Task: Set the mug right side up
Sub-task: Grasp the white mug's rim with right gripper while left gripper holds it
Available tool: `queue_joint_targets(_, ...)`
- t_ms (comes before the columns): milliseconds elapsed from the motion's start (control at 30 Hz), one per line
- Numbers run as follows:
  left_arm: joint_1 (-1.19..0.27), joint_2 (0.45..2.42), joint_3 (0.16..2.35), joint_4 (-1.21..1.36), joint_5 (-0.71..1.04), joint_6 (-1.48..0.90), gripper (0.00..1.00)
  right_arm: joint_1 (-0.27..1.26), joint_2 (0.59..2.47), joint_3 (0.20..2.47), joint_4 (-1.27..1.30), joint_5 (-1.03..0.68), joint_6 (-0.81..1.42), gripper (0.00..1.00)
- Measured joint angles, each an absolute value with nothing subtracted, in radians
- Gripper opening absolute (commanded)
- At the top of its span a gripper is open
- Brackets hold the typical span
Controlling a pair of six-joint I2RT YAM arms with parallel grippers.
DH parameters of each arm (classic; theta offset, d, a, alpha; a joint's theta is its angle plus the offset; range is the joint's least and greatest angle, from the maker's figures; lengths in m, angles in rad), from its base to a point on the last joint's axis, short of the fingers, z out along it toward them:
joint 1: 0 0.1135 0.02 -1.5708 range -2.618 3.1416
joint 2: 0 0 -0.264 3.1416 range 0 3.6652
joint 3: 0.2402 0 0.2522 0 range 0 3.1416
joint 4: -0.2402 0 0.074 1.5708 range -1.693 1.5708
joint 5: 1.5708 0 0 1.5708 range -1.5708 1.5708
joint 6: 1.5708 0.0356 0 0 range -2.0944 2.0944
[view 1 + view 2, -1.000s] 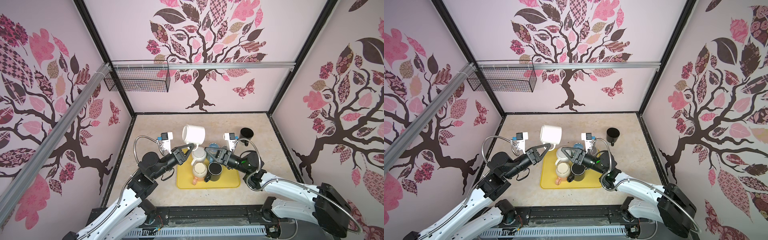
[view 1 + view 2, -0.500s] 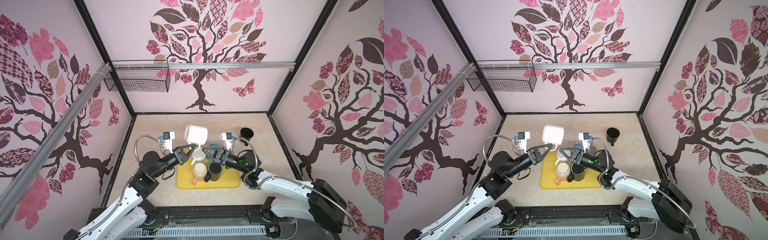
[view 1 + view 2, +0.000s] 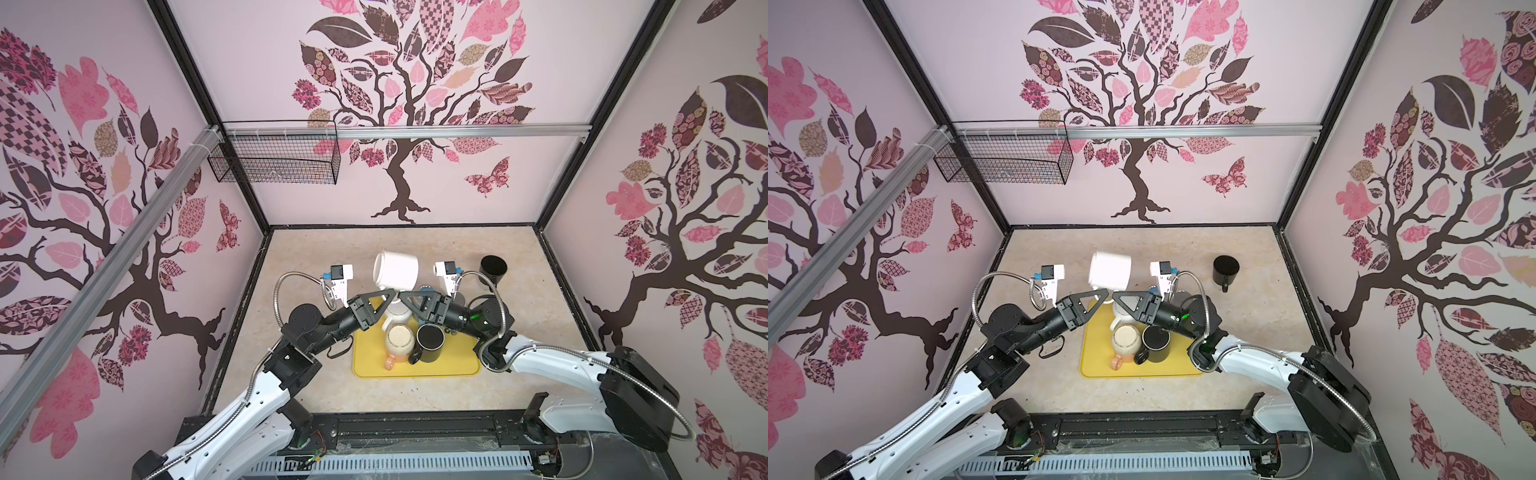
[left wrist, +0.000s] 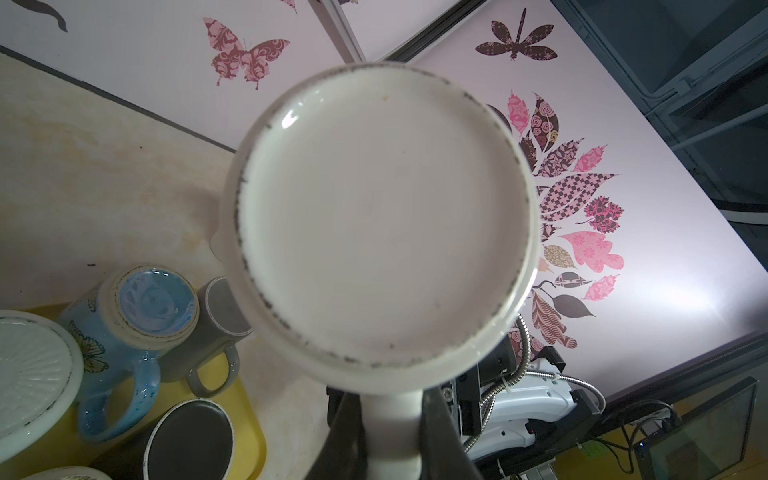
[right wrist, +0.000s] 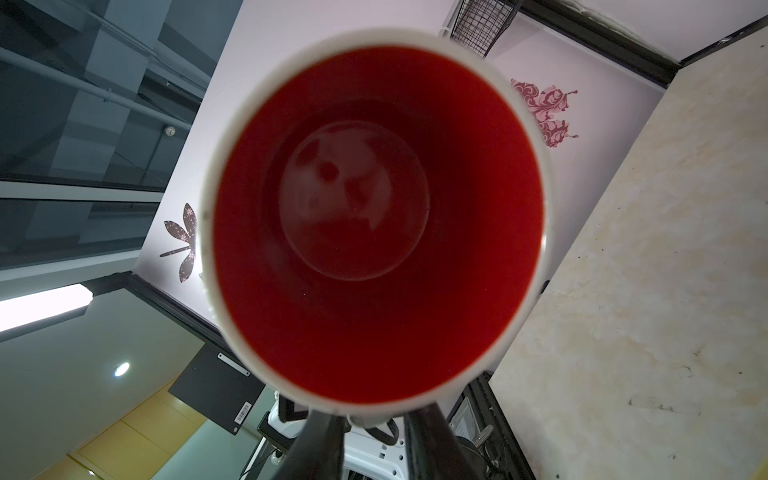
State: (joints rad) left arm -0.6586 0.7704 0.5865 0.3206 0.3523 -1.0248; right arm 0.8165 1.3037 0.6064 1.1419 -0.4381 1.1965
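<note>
Two pairs of fingers now meet under one mug! The white mug (image 3: 395, 268) (image 3: 1110, 271) hangs in the air over the 12 o'clock edge of the yellow tray (image 3: 457, 365) (image 3: 1183, 365). It lies on its side with the handle down, its base (image 4: 382, 216) turned to 9 o'clock and its red inside (image 5: 374, 228) turned to 3 o'clock.

The left fingers (image 3: 380, 299) (image 4: 345, 436) are clenched on that handle, just as they were a second ago, and the mug has barely drifted since.

The change is on the other side. The right fingers (image 3: 417, 301) (image 5: 428, 440) were further out toward 4 o'clock a second back. They have slid in and now stand tip to tip with the left pair in both top views. In the right wrist view they straddle the same handle, one on each side. Whether they are pressing it or only bracketing it, I cannot tell.

Below, nothing has stirred. A cream mug (image 3: 400, 338) and a dark mug (image 3: 430, 337) sit touching near the tray's middle. A black mug (image 3: 493, 270) (image 3: 1226, 270) stands upright on the worktop (image 3: 316, 266) at 2 o'clock from the tray, well apart from both arms.
</note>
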Motion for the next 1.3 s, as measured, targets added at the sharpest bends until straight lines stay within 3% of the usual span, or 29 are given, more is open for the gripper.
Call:
queue_joint_targets(467, -0.654, 0.767, 0.548, 0.387, 0.333, -1.047, 0.0, 0.817, 1.368, 0.669, 1.127, -0.461, 1.189, 0.27)
queue_joint_targets(533, -0.654, 0.767, 0.544, 0.389, 0.331, -1.047, 0.0, 0.817, 1.37, 0.669, 1.129, -0.461, 1.191, 0.15)
queue_joint_targets(567, -0.653, 0.767, 0.541, 0.39, 0.327, -1.04, 0.0, 0.817, 1.372, 0.669, 1.129, -0.461, 1.197, 0.0)
queue_joint_targets(667, -0.65, 0.767, 0.534, 0.401, 0.32, -1.03, 0.0, 0.817, 1.376, 0.67, 1.126, -0.459, 1.21, 0.0)
queue_joint_targets(767, -0.649, 0.756, 0.532, 0.372, 0.314, -1.019, 0.24, 0.818, 1.381, 0.67, 1.122, -0.462, 1.208, 0.0)
queue_joint_targets(867, -0.65, 0.722, 0.533, 0.312, 0.319, -1.0, 0.33, 0.822, 1.381, 0.67, 1.101, -0.466, 1.195, 0.0)
queue_joint_targets(1300, -0.65, 0.685, 0.535, 0.158, 0.301, -0.944, 0.31, 0.823, 1.377, 0.67, 1.006, -0.468, 1.133, 0.0)
